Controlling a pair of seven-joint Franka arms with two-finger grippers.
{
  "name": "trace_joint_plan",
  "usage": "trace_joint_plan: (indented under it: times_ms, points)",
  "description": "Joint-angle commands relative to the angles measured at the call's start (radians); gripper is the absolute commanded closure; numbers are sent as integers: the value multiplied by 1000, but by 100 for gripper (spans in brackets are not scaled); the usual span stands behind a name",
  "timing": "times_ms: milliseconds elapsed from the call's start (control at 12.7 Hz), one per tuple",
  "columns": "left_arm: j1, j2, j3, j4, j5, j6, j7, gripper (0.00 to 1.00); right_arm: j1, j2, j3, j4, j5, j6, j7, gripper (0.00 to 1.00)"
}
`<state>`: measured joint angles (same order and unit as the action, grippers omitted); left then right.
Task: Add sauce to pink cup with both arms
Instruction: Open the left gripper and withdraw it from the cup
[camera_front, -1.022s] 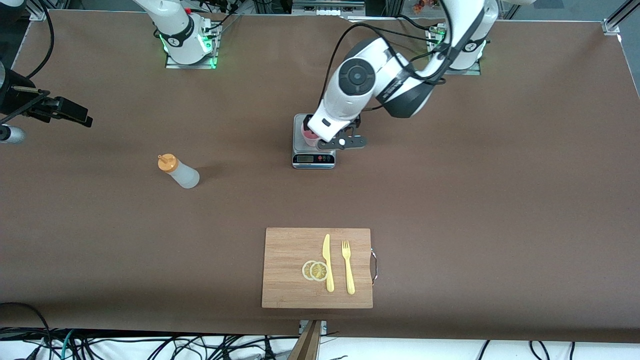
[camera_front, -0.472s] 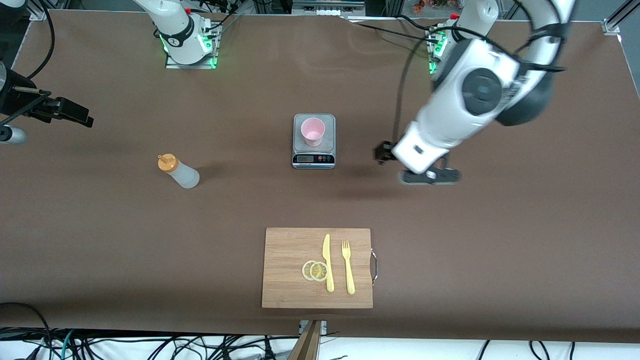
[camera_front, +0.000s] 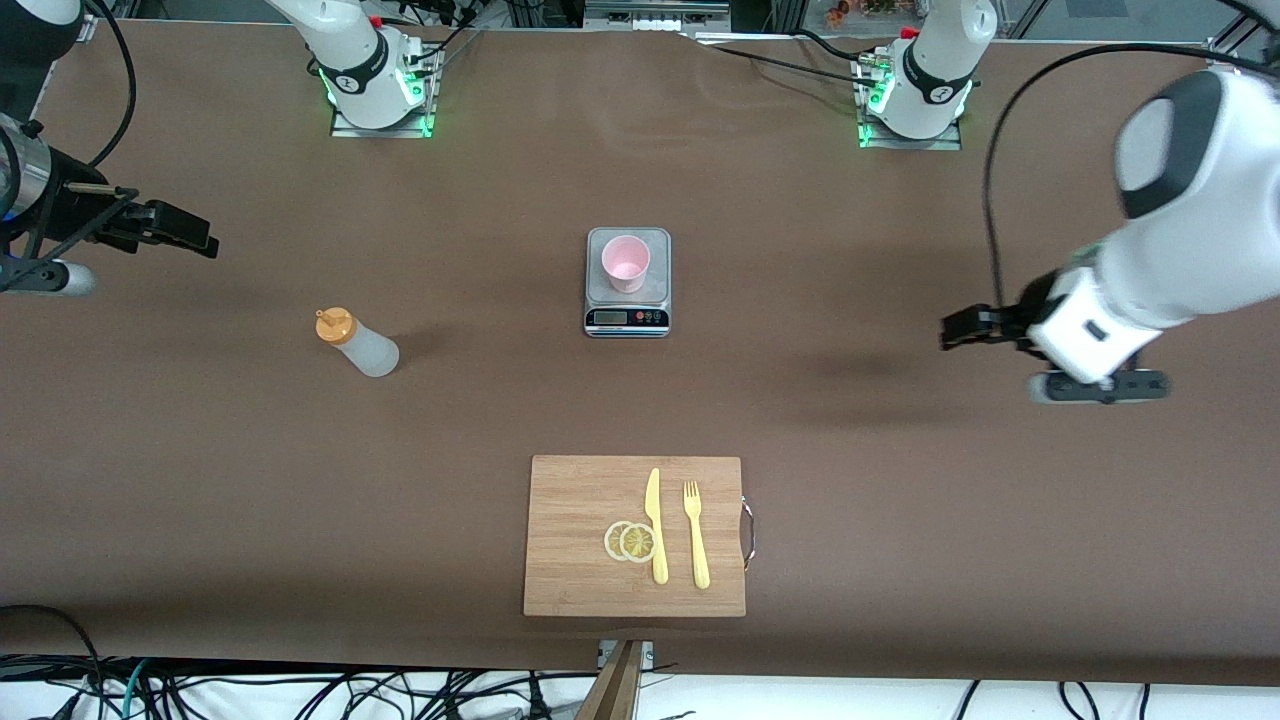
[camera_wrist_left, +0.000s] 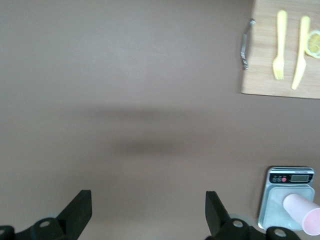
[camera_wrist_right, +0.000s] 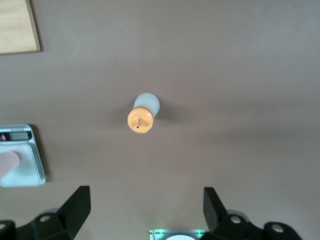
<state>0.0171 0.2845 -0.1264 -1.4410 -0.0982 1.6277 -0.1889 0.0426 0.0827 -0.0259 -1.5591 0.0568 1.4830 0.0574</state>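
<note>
The pink cup (camera_front: 626, 262) stands upright on a small scale (camera_front: 627, 318) at the table's middle; it also shows in the left wrist view (camera_wrist_left: 302, 220) and the right wrist view (camera_wrist_right: 7, 161). The sauce bottle (camera_front: 357, 343), whitish with an orange cap, stands toward the right arm's end, slightly nearer the camera than the scale; it also shows in the right wrist view (camera_wrist_right: 142, 115). My left gripper (camera_front: 965, 328) (camera_wrist_left: 147, 212) is open and empty over bare table toward the left arm's end. My right gripper (camera_front: 175, 228) (camera_wrist_right: 145, 207) is open and empty over the table's right-arm end.
A wooden cutting board (camera_front: 580, 500) with a yellow knife (camera_front: 655, 525), a yellow fork (camera_front: 695, 535) and lemon slices (camera_front: 630, 541) lies near the table's front edge, nearer the camera than the scale. The scale shows in the left wrist view (camera_wrist_left: 290, 177).
My left arm has swung away from the cup toward its own end of the table, leaving the cup on the scale. My right gripper has shifted slightly toward the table's middle.
</note>
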Motion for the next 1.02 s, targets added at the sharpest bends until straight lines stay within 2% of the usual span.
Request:
trace_joint_plan:
  times_ms: [0,157,393,708,943]
  points:
    - [0,-51,57,17,-2,-42,23,0,-6,11,-3,7,18,-46,-137,0]
    - [18,-79,91,16,0,-80,29,0,-15,14,-12,-7,21,-40,-326,0]
    - [37,-99,93,16,9,-152,78,0,-49,15,-37,-33,75,-27,-529,0]
    - [37,-105,85,18,31,-207,82,0,-121,90,-121,-59,271,2,-975,0]
    - [31,-122,73,14,32,-209,82,0,-216,187,-126,-59,420,0,-1313,0]
